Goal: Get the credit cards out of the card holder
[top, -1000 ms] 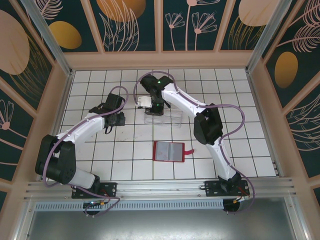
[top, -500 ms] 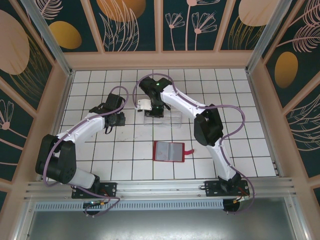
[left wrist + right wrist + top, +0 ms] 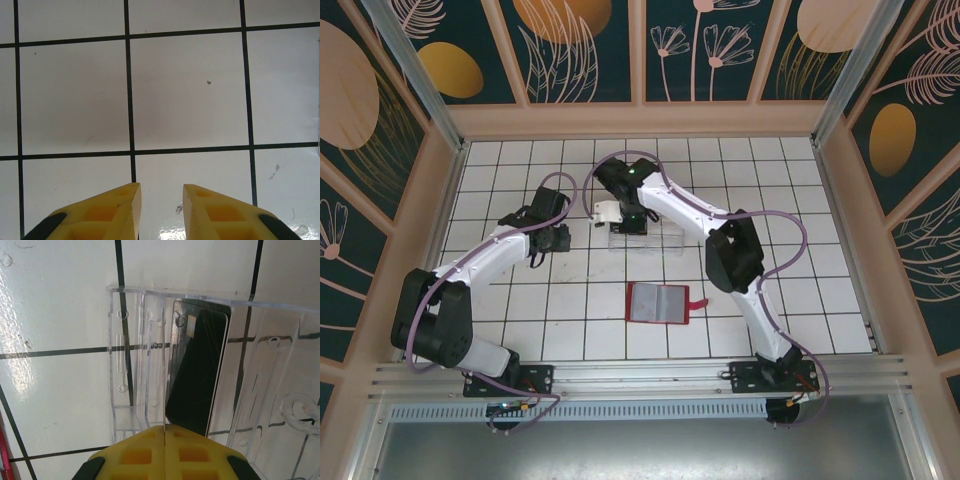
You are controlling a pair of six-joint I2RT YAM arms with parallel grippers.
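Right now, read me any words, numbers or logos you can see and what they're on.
No text can be read.
Dark card in the clear tray: no legible print.
Open red card holder: too small to show any lettering.

The right pincer (image 3: 164, 446), two yellow padded fingers, sits at the bottom edge with its jaws pressed flat together along a thin seam. Just beyond its tips lies a clear ridged plastic tray (image 3: 124, 365) on the white tiled tabletop (image 3: 55, 300) with dark grout lines. A dark, glossy rectangular card (image 3: 197, 370) with rounded corners rests inside one of the tray's channels, slightly slanted. A thin strip of red (image 3: 2, 460) shows at the lower left edge; what it belongs to cannot be told.
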